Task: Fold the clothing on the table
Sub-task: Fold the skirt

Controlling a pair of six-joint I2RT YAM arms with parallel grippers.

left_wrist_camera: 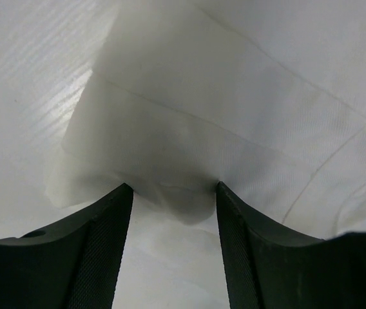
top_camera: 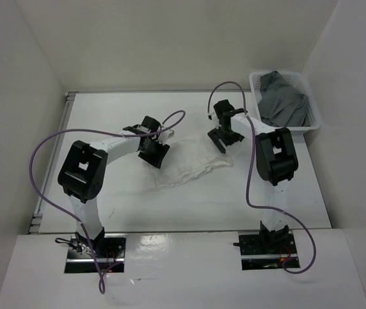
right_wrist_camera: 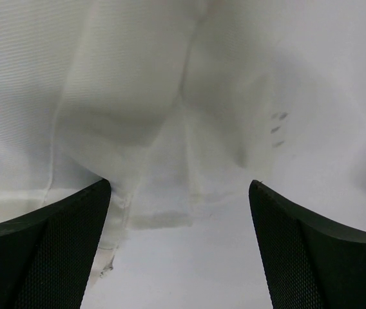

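The clothing [top_camera: 189, 165], a thin white finely ribbed garment, lies rumpled on the middle of the table [top_camera: 189, 206]. My left gripper [top_camera: 154, 154] stands over its left end. In the left wrist view the left gripper [left_wrist_camera: 173, 187] is open, and a rounded fold of the clothing [left_wrist_camera: 189, 129] pokes between the fingertips, unclamped. My right gripper [top_camera: 225, 141] is at the garment's right end. In the right wrist view the right gripper [right_wrist_camera: 180, 183] is wide open, and a seamed edge of the clothing [right_wrist_camera: 125, 84] reaches into the gap above bare tabletop [right_wrist_camera: 189, 270].
A white mesh basket [top_camera: 276, 73] holding a dark grey garment [top_camera: 283, 103] stands at the back right corner. A metal rail [top_camera: 53, 161] runs along the table's left edge. White walls enclose the table on three sides.
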